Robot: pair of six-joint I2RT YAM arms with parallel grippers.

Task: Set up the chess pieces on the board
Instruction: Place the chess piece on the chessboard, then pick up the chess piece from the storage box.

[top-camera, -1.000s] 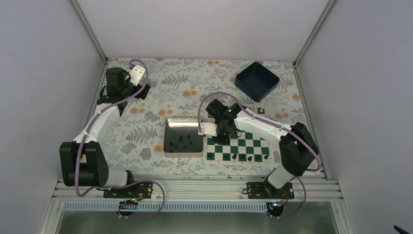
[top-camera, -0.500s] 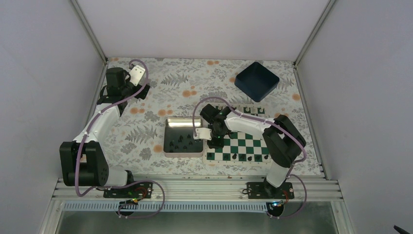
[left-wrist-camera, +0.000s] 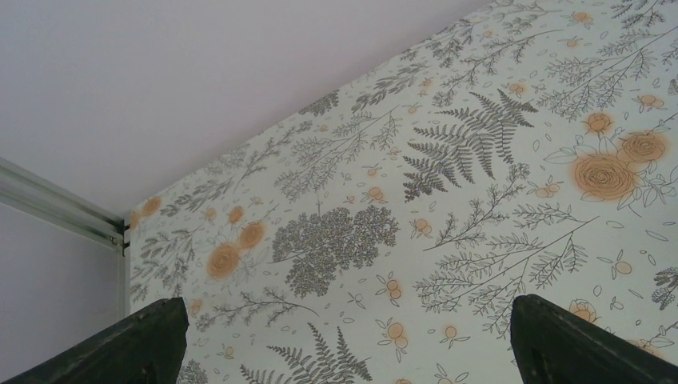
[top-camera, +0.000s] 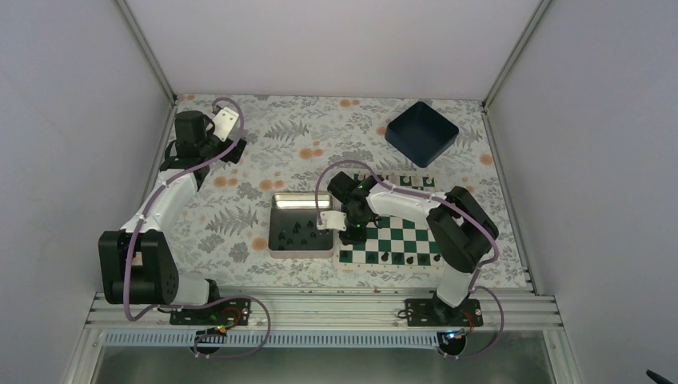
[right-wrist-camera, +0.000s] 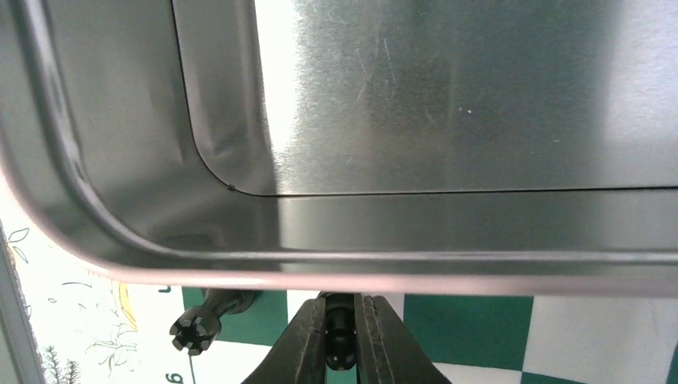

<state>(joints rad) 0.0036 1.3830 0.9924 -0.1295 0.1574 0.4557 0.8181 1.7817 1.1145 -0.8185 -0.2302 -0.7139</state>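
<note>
The green and white board [top-camera: 400, 238] lies right of centre, with several black chess pieces [top-camera: 392, 258] along its near row. More black pieces [top-camera: 297, 232] lie in the silver tin [top-camera: 300, 206]. My right gripper [top-camera: 352, 234] is low over the board's left edge beside the tin. In the right wrist view my right gripper [right-wrist-camera: 340, 310] is shut on a small black piece [right-wrist-camera: 340, 344], just short of the tin's rim [right-wrist-camera: 336, 268]. Another black piece [right-wrist-camera: 197, 326] stands on a green square to its left. My left gripper [left-wrist-camera: 352, 352] is open over bare cloth at the far left [top-camera: 232, 148].
A dark blue square bin [top-camera: 421, 132] sits at the back right, beyond the board. The floral tablecloth [left-wrist-camera: 448, 200] covers the table. Side walls close in on the left and right.
The right arm's elbow has swung left and its gripper has shifted slightly left and nearer, down to the board's left edge. The left arm has not moved.
</note>
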